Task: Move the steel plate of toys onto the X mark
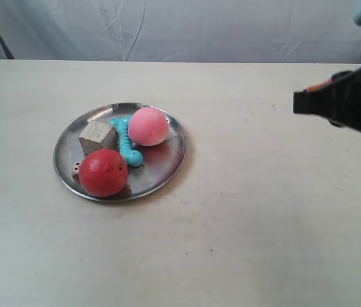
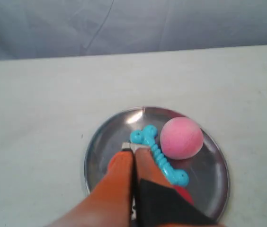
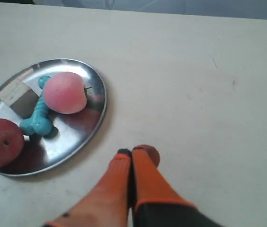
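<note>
Exterior view. Pale beige surface [image 1: 251, 224], with a creased white cloth backdrop [image 1: 168, 25] along the top of the frame.

Left of centre: round shiny steel plate [image 1: 166, 163], flat on the surface. Toys on it, left to right:
- small dotted die [image 1: 76, 171] at the lower-left rim, just beside the red ball [image 1: 104, 173]
- pale wooden cube [image 1: 96, 135] just above the red ball
- teal ribbed bone-shaped toy [image 1: 127, 144] across the middle
- pink ball [image 1: 148, 126] at the plate's upper right, just beside the bone

Right edge, upper half: black-and-orange end effector [image 1: 297, 102] of the arm at the exterior view's right, well apart from the plate.

Left wrist view: left end effector [image 2: 133, 147], orange fingers pressed together, gripping nothing. The plate shows behind them.

Right wrist view: right end effector [image 3: 131, 153], fingers likewise together and empty, near the plate's rim but apart from it.
</note>
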Controlling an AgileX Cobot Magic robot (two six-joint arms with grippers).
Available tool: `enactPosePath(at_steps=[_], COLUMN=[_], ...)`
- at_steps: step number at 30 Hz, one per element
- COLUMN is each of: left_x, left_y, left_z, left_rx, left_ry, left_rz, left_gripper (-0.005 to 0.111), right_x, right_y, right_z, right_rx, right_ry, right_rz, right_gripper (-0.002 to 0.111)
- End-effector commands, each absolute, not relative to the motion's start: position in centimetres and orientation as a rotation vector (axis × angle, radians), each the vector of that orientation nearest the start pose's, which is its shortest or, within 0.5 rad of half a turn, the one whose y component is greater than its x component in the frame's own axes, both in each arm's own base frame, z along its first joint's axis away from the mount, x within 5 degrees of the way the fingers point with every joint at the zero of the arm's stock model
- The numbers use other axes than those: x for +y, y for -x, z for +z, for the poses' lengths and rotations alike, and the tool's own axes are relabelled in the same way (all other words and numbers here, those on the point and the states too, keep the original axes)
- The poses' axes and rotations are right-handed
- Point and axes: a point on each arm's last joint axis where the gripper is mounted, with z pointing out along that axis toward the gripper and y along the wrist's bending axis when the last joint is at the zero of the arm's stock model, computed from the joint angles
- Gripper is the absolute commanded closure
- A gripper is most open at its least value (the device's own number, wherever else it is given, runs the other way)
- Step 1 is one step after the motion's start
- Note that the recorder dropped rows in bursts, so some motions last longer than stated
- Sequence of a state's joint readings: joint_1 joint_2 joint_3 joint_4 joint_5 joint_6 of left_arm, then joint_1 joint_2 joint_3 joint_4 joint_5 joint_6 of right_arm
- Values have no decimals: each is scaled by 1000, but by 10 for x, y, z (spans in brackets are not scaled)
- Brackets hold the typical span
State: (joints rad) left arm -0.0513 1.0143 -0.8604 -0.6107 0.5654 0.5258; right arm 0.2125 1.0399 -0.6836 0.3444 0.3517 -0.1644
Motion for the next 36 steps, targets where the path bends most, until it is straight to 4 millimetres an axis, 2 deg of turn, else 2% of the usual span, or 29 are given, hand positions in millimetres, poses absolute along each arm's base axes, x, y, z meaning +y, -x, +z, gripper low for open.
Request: enactPosePath(at_steps=[1,5,14,21,24,26,30,35,36], left_x=[-39,-39,-39,-39,-39,-39,-39,-39,-39], left_y=[-203,-203,-203,-203,-203,-203,-203,-203,-203], left_z=[326,326,326,326,326,326,326,326,326], left_rx=[2139,2143,2143,2141,2141,2141,2141,2141,2141], left_ry=[-256,-262,-260,-259,-259,-259,-259,-259,-259], left_rz=[-344,-342,-344,-343,-343,-343,-343,-343,-343], left_gripper=[106,106,106,106,106,106,106,106,106], right_x=[48,47,48,40,35,32,22,12,11], right_y=[-181,-170,-168,-144,-125,-111,-87,-72,-70], right_z=[268,255,255,285,286,275,240,197,198], right_rx=[2167,2217,2221,2009,1930,1909,1862,1752,1713], right_ry=[113,121,144,190,182,179,133,35,25], right_rz=[320,323,322,272,275,275,245,212,207], right_gripper=[108,108,108,108,108,108,108,108,108])
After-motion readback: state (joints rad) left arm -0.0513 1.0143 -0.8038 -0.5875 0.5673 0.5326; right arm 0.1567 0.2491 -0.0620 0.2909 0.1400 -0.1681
